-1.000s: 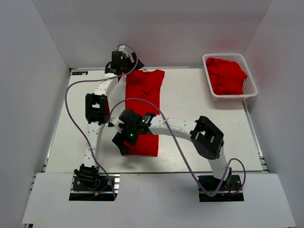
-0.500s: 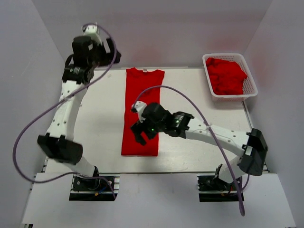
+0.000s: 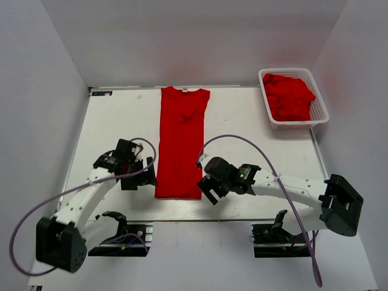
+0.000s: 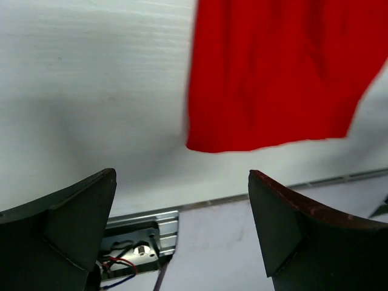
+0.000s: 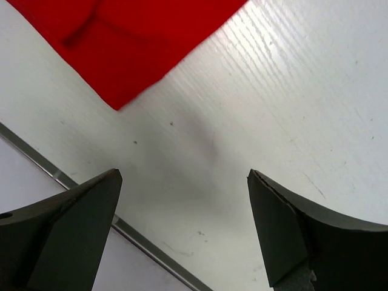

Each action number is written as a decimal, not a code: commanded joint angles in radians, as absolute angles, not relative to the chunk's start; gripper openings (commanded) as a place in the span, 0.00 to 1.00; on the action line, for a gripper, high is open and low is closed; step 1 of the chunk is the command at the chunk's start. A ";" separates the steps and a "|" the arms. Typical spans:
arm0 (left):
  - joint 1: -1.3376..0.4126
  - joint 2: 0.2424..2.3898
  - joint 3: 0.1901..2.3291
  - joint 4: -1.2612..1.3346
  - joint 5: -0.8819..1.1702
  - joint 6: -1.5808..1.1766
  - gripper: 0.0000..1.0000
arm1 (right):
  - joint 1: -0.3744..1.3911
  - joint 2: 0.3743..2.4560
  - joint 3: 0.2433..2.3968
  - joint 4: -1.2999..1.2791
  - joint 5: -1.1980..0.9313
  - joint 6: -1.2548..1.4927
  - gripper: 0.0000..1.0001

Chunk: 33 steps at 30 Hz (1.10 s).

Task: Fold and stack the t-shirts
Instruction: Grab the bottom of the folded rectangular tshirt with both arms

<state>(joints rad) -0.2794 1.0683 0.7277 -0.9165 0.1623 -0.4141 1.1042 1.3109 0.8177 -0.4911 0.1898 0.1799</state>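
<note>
Your left gripper (image 3: 145,176): jaws wide, holding nothing, low over the surface (image 3: 254,151) just beside the near left corner of the t-shirt (image 3: 180,142). The t-shirt lies flat in a long narrow strip, neck at the far edge. Your right gripper (image 3: 206,189): jaws wide, holding nothing, just beside the near right corner. More t-shirts (image 3: 290,97) lie heaped in the white basket (image 3: 321,108), far right.

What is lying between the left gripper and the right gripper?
Between the left gripper and the right gripper lies the near end of the long red t-shirt; the top view shows it.
</note>
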 commanded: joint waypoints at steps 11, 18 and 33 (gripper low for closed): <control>-0.417 1.000 0.559 -0.711 0.210 -0.607 0.96 | 1.143 1.437 0.857 -0.279 0.215 0.362 0.90; -0.492 1.111 0.574 -0.701 0.087 -0.620 1.00 | 1.163 1.493 0.851 -0.213 0.183 0.374 0.90; -0.549 1.213 0.571 -0.617 0.028 -0.641 0.75 | 1.169 1.582 0.857 -0.153 0.250 0.379 0.85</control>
